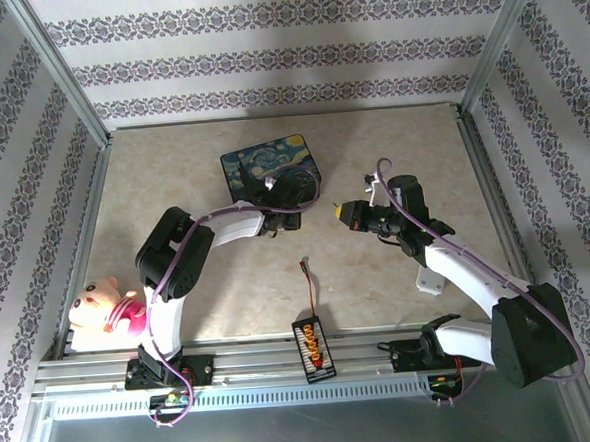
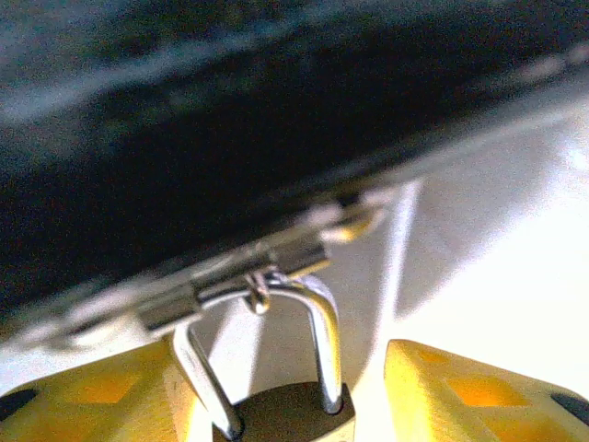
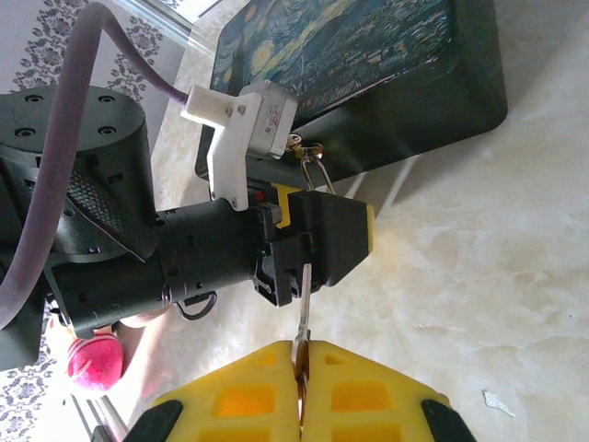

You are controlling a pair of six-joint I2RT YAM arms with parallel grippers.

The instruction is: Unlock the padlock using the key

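Usefully, left wrist shows padlock (image 2: 287, 416) at six o'clock between parted left fingers (image 2: 92, 396); right wrist shows right fingers (image 3: 368, 398) pinching key (image 3: 302, 318).

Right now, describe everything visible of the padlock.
Small padlock: brass-coloured body, thin shiny silver shackle with both legs seated in the body, so seemingly locked. The shackle passes through the small ring on the latch of the dark box; the body sits between the left end effector's yellow fingers, a gap showing on one side.
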